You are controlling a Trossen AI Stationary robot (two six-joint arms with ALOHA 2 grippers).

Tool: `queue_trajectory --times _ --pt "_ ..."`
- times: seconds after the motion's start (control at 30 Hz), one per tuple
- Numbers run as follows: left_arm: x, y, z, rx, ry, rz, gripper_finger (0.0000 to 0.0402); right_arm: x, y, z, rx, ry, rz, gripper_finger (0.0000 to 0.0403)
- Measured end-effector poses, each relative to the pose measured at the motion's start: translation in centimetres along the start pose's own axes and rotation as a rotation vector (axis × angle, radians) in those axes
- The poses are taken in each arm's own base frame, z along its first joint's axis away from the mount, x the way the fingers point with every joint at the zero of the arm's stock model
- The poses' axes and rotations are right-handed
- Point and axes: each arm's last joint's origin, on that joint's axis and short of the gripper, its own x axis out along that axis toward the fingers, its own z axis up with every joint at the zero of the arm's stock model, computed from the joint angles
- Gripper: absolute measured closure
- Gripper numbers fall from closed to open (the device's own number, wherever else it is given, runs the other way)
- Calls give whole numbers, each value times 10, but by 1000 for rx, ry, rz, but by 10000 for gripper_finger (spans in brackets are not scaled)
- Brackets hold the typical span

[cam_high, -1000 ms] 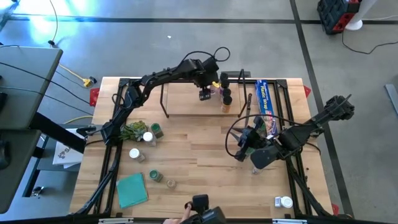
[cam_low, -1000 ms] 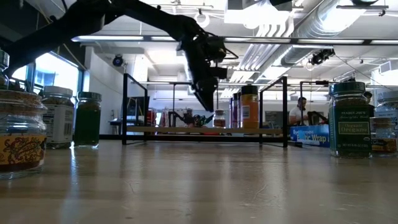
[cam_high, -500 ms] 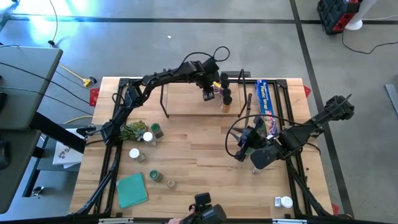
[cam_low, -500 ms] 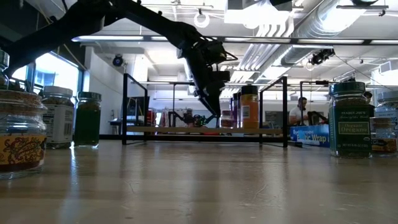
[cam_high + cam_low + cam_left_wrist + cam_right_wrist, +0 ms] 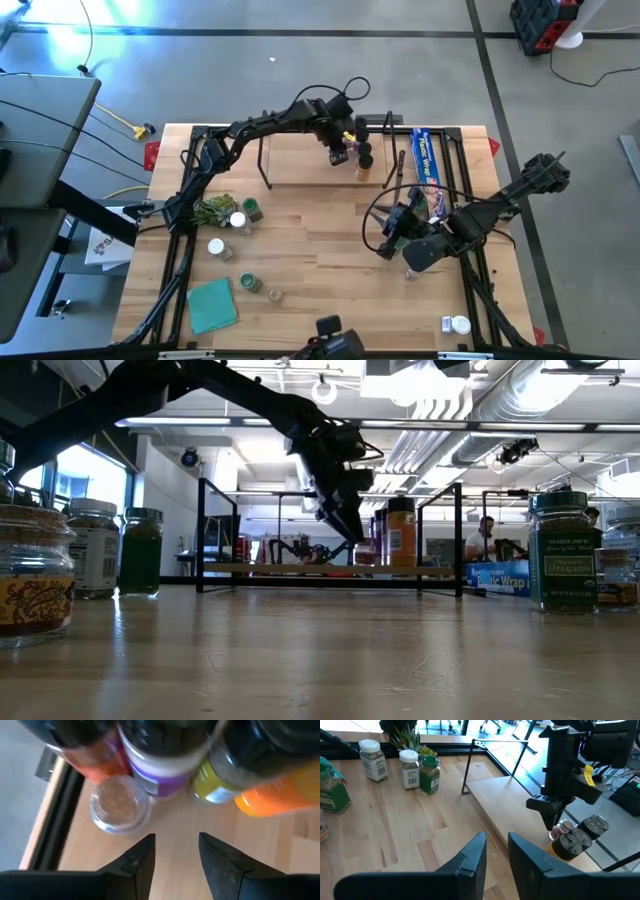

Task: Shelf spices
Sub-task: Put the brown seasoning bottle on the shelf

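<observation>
Standing on shelf [image 5: 300, 165]: clustered spice jars [image 5: 362, 152], filled.

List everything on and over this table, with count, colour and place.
Light wooden table: one.
Low wooden shelf with black metal end frames: one, far middle.
Shelved spice jars: tight cluster, mostly dark lids, at the shelf's right end; exact count unclear.
Loose spice jars: at least five, white or green lids, left side.
White-lidded jar: one, near right corner.
Long blue wrap box: one, right of the shelf.
Flat teal square: one, near left.
Small green plant: one, left edge.
Left gripper: open, empty, over the shelf beside the cluster.
Right gripper: nearly closed, over the right side.
</observation>
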Motion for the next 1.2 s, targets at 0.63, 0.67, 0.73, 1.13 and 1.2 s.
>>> queue_trajectory --times 0.63,0.67,0.73,1.13,1.2 --pt "-21 11 16 -82 -153 150 257 0 0 -1 -15 4 -3 330" --pt "-18 12 17 -78 -163 152 257 0 0 -1 -15 4 -3 330" --pt "-13 12 16 -78 -156 152 257 0 0 -1 -15 3 -4 330" --pt "1 16 11 -60 -108 206 257 0 0 0 -5 -1 -4 330" --pt "1 17 10 -57 -105 209 257 0 0 0 -5 -1 -4 330"
